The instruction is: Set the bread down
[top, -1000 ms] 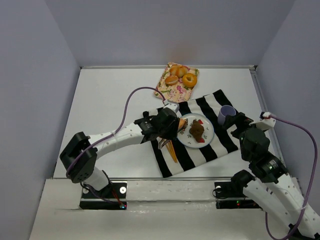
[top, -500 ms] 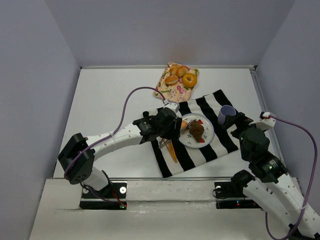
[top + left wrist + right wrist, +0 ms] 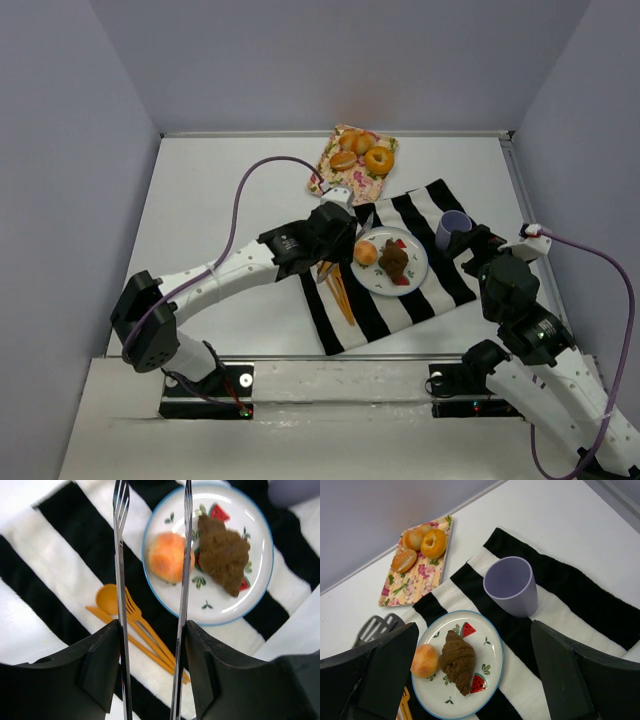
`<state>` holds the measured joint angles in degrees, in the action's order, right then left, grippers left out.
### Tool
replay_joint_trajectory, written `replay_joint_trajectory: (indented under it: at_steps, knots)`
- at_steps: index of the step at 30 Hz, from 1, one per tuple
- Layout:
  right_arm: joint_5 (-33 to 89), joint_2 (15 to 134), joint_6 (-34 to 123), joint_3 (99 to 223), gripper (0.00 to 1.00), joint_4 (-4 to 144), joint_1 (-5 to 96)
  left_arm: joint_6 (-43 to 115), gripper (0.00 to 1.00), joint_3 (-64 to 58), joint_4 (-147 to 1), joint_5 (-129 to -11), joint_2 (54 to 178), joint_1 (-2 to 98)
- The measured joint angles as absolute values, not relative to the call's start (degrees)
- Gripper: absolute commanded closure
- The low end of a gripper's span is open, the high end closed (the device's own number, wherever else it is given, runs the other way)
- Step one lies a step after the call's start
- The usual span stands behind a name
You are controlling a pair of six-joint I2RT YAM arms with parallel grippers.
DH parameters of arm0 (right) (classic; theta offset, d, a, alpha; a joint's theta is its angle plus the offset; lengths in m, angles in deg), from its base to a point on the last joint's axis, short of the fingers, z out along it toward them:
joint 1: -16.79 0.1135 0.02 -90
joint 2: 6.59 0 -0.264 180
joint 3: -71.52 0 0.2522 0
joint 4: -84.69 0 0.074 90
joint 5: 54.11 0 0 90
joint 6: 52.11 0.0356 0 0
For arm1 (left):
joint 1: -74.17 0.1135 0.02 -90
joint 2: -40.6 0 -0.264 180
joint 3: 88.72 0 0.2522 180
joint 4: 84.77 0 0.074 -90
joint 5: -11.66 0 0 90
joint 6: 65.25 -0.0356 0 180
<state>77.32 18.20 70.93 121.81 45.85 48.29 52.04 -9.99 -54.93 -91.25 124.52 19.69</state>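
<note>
The left fingers are spread and grip nothing. Seen between them, the round golden bread lies on the plate, with the dark lumpy bread just outside one finger. Beneath them, orange cutlery lies on the striped cloth. The right fingers are also spread and empty, well apart from the plate.

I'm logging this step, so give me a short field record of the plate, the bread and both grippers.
plate: on the striped cloth, holds both breads
round bun: on the plate, beside the dark bread
left gripper: open, holding nothing, near the bun
right gripper: open, holding nothing, off to the plate's side
</note>
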Motion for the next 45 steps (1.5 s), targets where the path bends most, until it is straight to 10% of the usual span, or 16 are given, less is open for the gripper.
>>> replay_joint_trajectory:
  at_steps: [11, 22, 31, 45]
  knots:
    - [78.4, 17.7, 70.7, 121.8, 0.0, 45.8, 48.3, 48.5, 0.36, -8.0, -58.3, -93.4, 123.2, 42.9]
    - [81.8, 17.7, 69.6, 121.8, 0.0, 45.8, 48.3, 45.2, 0.34, 0.4, -62.1, -86.2, 147.1, 61.1]
    - [83.1, 18.3, 68.7, 121.8, 0.0, 45.8, 48.3, 44.7, 0.01, 1.6, -61.2, -84.0, 152.9, 62.2]
    - [82.7, 18.9, 68.5, 121.8, 0.0, 45.5, 48.3, 46.6, 0.01, -3.3, -56.7, -88.1, 113.8, 62.0]
